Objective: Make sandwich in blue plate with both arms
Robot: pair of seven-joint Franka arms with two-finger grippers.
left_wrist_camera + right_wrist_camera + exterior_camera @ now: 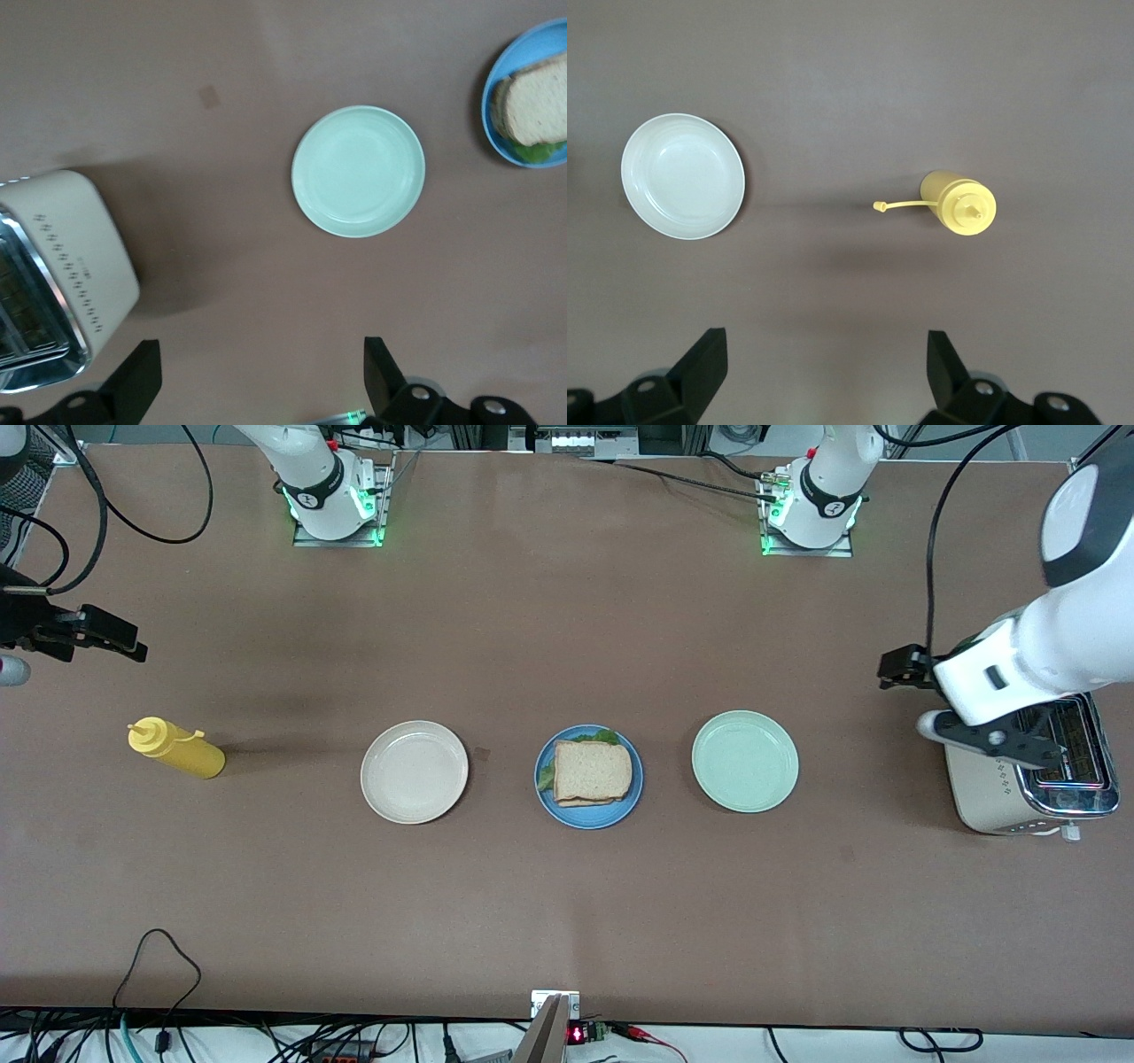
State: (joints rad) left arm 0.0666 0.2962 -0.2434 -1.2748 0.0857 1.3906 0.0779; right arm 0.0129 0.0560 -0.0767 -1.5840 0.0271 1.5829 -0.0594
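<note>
Apparently done: sandwich (592, 771) sits assembled on blue plate (620, 813), bread over lettuce over bread, mid-table between beige plate (414, 771) and mint plate (744, 761). Left gripper (257, 376) wide open, empty, up over table beside toaster (992, 806). Right gripper (819, 372) wide open, empty, above table near mustard bottle (177, 749). Nothing left visibly to add; right arm waits, left arm still moving.

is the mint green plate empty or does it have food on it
Empty: the mint green plate shows only its bare surface in the front and left wrist views.
</note>
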